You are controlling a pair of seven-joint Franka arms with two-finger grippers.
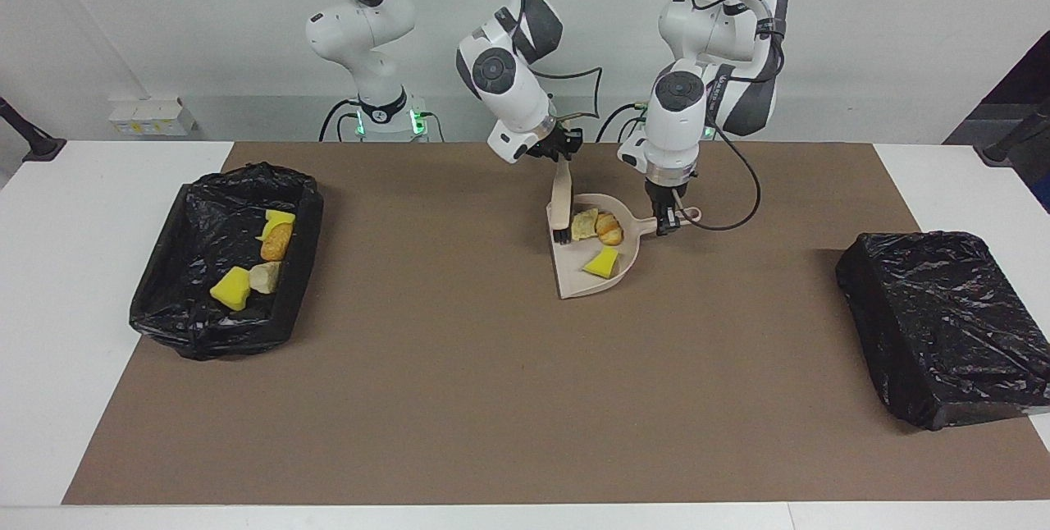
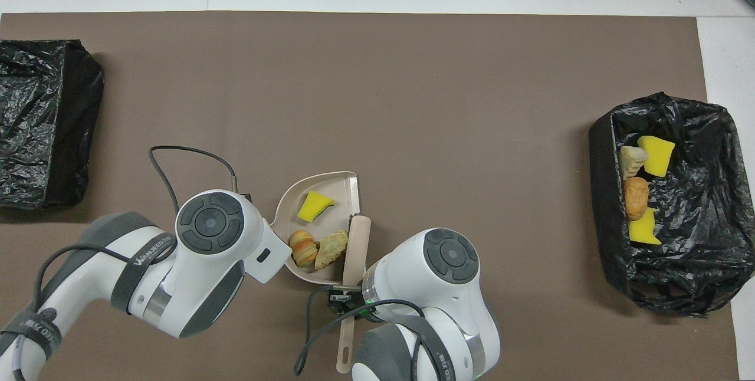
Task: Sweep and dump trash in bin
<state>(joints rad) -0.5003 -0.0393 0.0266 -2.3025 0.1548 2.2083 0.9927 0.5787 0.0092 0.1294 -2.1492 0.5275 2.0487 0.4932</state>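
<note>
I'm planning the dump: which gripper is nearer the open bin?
Right. The right gripper holds the brush on the open bin's side; the left gripper holds the dustpan handle.

bright, even light from above; soft short shadows beside the bins (image 1: 225,259); glare on black plastic; sharp focus.

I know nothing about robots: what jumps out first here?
Mid-table, the left gripper holds a beige plastic dustpan carrying three trash pieces, while the right gripper holds a beige brush at its mouth. A black-lined bin at the right arm's end holds more scraps.
</note>
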